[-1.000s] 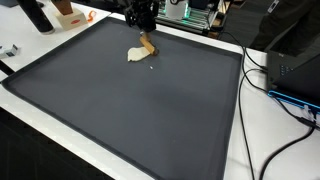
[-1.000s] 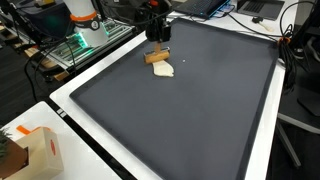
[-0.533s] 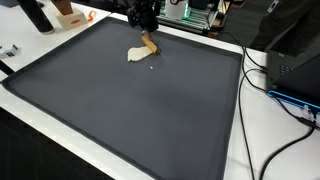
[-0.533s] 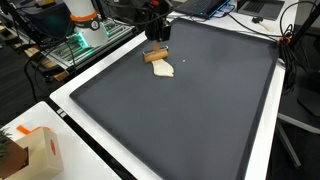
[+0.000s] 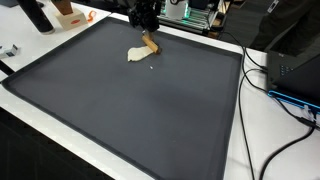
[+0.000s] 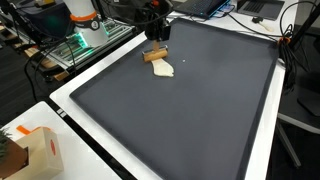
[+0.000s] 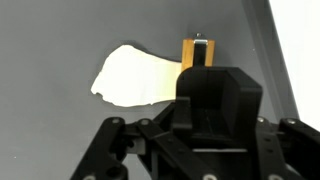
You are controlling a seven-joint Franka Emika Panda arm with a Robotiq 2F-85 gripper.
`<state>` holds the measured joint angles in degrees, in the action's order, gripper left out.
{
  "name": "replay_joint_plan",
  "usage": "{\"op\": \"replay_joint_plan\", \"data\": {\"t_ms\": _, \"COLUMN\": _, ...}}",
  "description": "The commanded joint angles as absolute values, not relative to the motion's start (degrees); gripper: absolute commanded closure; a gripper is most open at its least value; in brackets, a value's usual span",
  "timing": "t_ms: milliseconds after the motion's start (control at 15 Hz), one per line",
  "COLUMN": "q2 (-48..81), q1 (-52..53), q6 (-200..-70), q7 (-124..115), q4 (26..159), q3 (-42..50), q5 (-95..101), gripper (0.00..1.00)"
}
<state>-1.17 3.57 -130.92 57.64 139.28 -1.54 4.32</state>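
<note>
My gripper [image 5: 145,30] [image 6: 157,42] hangs over the far edge of a large dark mat [image 5: 130,115] [image 6: 195,115]. It looks shut on the handle of a small wooden roller [image 5: 148,44] [image 6: 155,56] whose barrel rests on the mat. In the wrist view the roller [image 7: 198,50] sticks out just past the black fingers [image 7: 213,92], and a small metal piece sits on its far end. A flat cream-coloured scrap [image 5: 136,55] [image 6: 165,69] [image 7: 135,78] lies on the mat, touching the roller's side.
The mat sits on a white table [image 5: 240,150]. Black cables [image 5: 285,100] trail along one side. A cardboard box [image 6: 35,150] stands off the mat's corner. Electronics and clutter [image 6: 85,35] crowd the edge behind the gripper.
</note>
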Motion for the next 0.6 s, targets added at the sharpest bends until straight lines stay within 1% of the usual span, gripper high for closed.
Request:
{"op": "replay_joint_plan", "data": {"t_ms": 0, "q2": 1.3, "q1": 3.1, "q6": -131.4, "q7": 54.9, "q4": 141.0, "q3": -1.8, "q5": 6.4, "gripper": 0.79}}
{"op": "replay_joint_plan", "data": {"t_ms": 533, "q2": 0.0, "q1": 2.5, "q6": -138.6, "q7": 47.6, "q4": 142.5, "q3": -1.4, "q5": 9.5, "gripper": 0.79}}
